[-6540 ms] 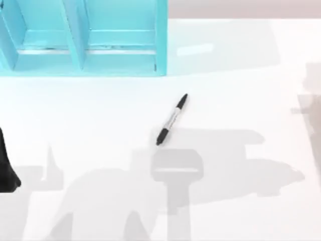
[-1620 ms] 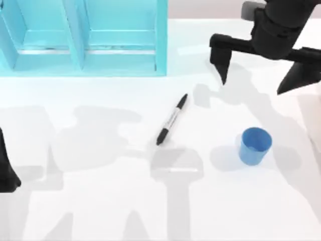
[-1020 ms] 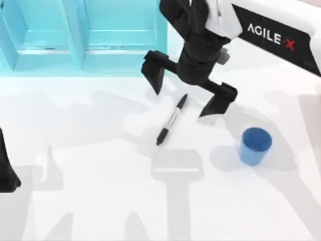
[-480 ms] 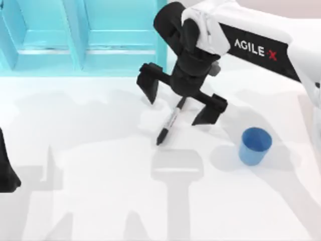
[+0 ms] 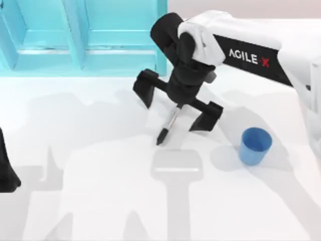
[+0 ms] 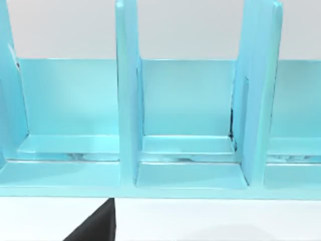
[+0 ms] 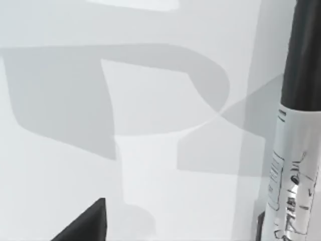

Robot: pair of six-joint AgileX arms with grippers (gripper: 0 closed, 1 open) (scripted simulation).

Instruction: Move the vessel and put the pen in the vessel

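The pen (image 5: 168,125), black at both ends with a grey-white barrel, lies slantwise on the white table near the middle. My right gripper (image 5: 176,107) hovers over its upper end, open, one finger on each side of it. The right wrist view shows the pen's barrel and black end (image 7: 296,135) close up, with one black fingertip (image 7: 85,223) apart from it. The vessel (image 5: 255,145), a small blue cup, stands upright to the right of the pen. My left gripper (image 5: 6,165) rests parked at the table's left edge.
A large teal compartmented shelf (image 5: 80,40) stands at the back left, its bays seen close in the left wrist view (image 6: 185,125). My right arm's white link (image 5: 251,47) reaches in from the right over the table's back. Open white table lies in front of the pen and cup.
The right arm came in from the back right, swung left and sank over the pen's upper end. The blue cup appeared at the right earlier and has stayed put since.
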